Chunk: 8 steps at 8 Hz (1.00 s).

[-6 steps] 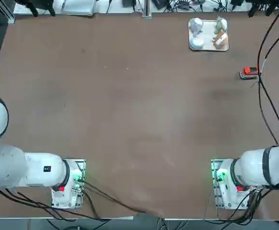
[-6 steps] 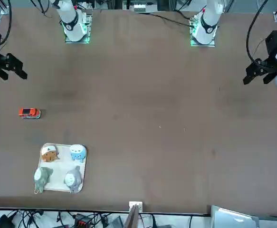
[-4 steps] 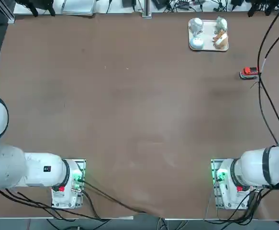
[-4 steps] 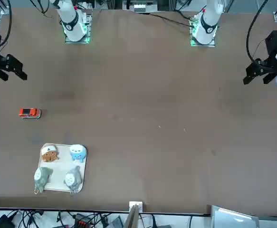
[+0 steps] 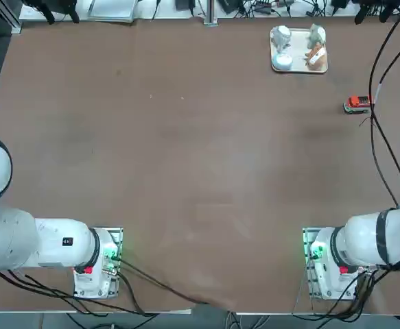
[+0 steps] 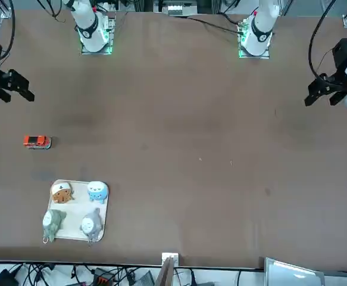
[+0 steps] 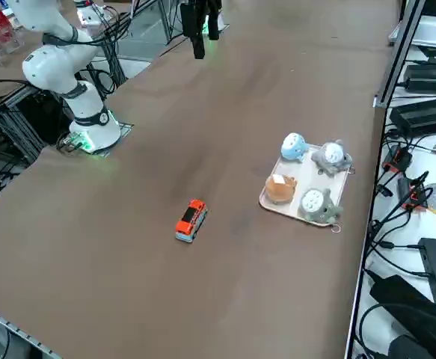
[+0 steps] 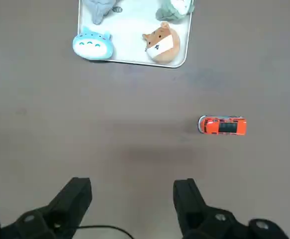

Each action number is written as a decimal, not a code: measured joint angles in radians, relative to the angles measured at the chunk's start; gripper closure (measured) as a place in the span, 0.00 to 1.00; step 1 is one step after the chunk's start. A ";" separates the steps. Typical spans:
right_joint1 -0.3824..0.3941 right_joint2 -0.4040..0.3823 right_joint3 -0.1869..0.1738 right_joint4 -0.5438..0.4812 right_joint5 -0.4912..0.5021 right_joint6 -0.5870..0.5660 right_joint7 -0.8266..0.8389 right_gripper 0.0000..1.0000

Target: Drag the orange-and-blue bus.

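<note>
Above the tabletop (image 7: pixel 128 247), the right hand (image 8: pixel 132 191) hung with its two fingers spread wide and nothing between them. A thin dark cable (image 8: pixel 105 227) curved across near their bases, and seemed worth watching as the wrist turned or dropped. Out past the fingertips, well apart from them, lay the orange-and-blue bus (image 8: pixel 223 125), toward the robot's right side of the tabletop, its long body running roughly left to right. The step in hand looked to be the approach: the hand had to travel over to the bus before going down. Because the fingers stood apart along much the same line as the bus's length, a quarter turn of the wrist would probably have served best, letting them straddle its narrow width. A low, level descent and a light pinch, or light pressure, should have been enough for so small a toy; pressing hard might have tipped it or scraped the surface. Farther from the robot and to the left of the bus sat the pale tray (image 8: pixel 130 59) with its plush figures (image 7: pixel 280 188), so a slow, straight pull kept clear of that rim seemed the safer path.
</note>
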 joint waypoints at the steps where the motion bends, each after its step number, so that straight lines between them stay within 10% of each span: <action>1: 0.003 0.001 0.001 0.000 0.000 0.000 0.000 0.00; 8: -0.015 0.003 -0.014 0.002 -0.019 -0.154 0.002 0.00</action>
